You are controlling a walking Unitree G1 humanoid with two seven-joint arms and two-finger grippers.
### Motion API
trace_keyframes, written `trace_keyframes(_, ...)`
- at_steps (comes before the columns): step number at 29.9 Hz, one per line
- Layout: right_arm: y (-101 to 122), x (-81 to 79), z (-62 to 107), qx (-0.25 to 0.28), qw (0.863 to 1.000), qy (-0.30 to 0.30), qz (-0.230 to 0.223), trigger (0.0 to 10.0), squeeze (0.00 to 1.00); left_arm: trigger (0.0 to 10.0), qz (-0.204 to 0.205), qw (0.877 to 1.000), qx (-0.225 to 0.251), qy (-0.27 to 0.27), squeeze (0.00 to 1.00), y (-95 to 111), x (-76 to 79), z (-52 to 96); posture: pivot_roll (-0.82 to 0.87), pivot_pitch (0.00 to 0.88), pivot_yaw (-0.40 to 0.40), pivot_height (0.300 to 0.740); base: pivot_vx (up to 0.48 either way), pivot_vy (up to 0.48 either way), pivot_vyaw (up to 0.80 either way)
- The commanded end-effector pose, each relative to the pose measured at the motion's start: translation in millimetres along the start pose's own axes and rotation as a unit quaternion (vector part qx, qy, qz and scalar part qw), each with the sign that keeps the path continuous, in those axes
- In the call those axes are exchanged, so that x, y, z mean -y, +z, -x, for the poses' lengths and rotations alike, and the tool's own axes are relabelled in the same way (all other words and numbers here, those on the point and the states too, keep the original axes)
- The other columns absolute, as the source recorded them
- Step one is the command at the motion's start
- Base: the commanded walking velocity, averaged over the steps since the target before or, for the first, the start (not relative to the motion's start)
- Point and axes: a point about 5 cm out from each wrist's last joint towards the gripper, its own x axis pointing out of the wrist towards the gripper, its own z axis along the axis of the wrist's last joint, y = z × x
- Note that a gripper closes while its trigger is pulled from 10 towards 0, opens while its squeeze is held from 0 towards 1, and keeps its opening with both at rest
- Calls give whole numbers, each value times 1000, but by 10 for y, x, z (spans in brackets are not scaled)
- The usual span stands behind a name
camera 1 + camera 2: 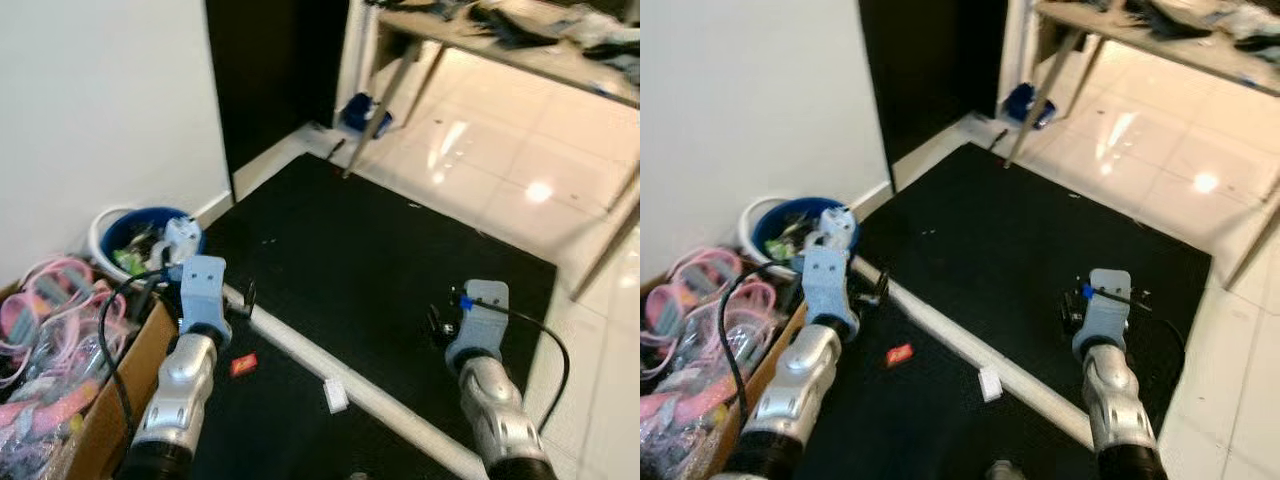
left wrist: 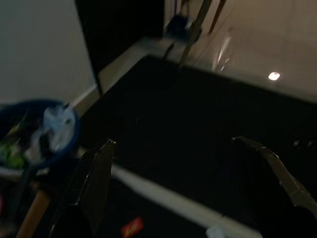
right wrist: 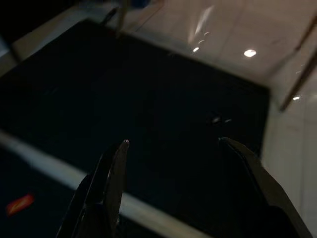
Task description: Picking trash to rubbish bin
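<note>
The right gripper (image 3: 173, 144) has its two black fingers (image 3: 111, 183) spread wide above a black mat (image 3: 148, 94). A pale strip (image 3: 54, 168) crosses below the fingers, with a small red wrapper (image 3: 20, 204) nearer than it. Glossy tiles (image 3: 223, 34) lie beyond the mat.

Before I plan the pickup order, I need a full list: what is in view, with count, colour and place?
Bin: one, blue with a pale rim, already holding rubbish, by the white wall on the robot's left.
Red scrap: one, on the black mat near the left arm.
White scrap: one, on the mat beside the pale strip.
Pale strip: one, running diagonally across the mat.
Black mat: one, covering the floor ahead.
Cardboard box: one, brown, holding pink and clear items, far left.
Table: one, cluttered, over cream tiles beyond the mat.
Blue object: one, by the table leg; too blurred to name.
Left pincer: open, above the mat.
Right pincer: open, above the mat.
</note>
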Motion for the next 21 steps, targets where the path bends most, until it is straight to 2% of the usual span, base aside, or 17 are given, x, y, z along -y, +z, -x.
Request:
trace_keyframes(1,-120,-9,52,-19,1000,2,-1,10000,0,10000,-9,1000,-21,8,0,-94,-35,41,-24,138,-12,740,0,0,-800)
trace_keyframes(13,-139,-38,69,-14,1000,2,-5,10000,0,10000,4,999,-41,24,0,-126,-78,32,-22,124,-7,740,0,0,-800)
trace_keyframes(19,-111,-41,64,-3,1000,5,-3,10000,0,10000,3,998,-57,4,0,-156,-25,28,-22,121,-5,740,0,0,-800)
trace_keyframes(21,-76,-43,53,5,1000,7,-4,10000,0,10000,0,998,-61,24,0,-162,-26,19,-21,121,-7,740,0,0,-800)
